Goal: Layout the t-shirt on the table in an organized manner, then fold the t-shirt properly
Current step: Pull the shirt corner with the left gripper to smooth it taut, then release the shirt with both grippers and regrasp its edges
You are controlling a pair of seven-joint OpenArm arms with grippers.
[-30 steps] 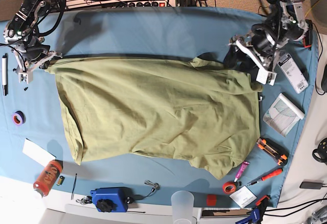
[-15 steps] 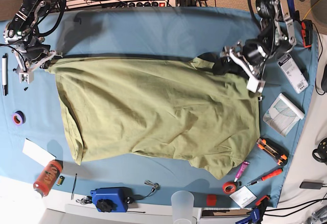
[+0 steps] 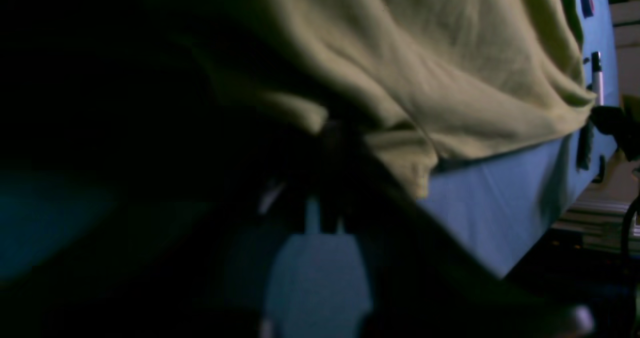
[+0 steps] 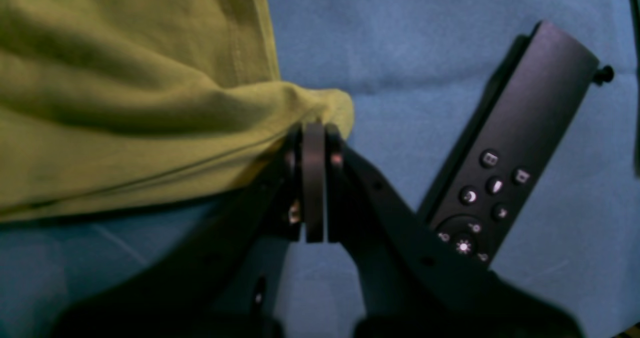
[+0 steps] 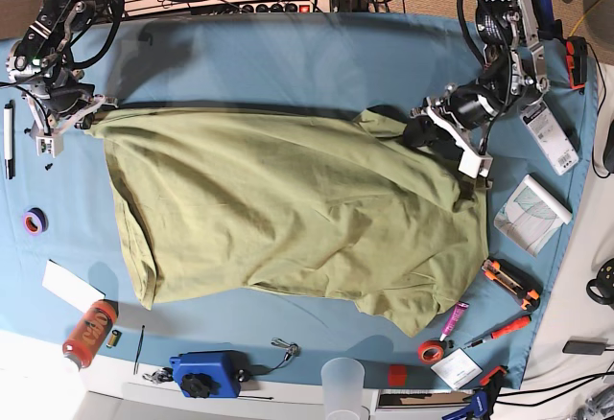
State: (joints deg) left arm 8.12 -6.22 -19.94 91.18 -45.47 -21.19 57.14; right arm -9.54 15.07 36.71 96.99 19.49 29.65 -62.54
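Change: the left gripper [image 5: 422,125] has come in from beside the shirt's far right corner onto the cloth there and has closed.
Left fingers: pinched together on a fold of the t-shirt [image 5: 288,209], though the left wrist view is too dark to confirm the hold.
Right gripper [image 4: 313,128]: shut on the shirt's far left corner.
Shirt: spread on the table [image 5: 288,60], wrinkled, bottom right corner bunched.
Doing it well: I judge both corners should be drawn apart evenly, low over the cloth, clear of the remote [image 4: 505,168].
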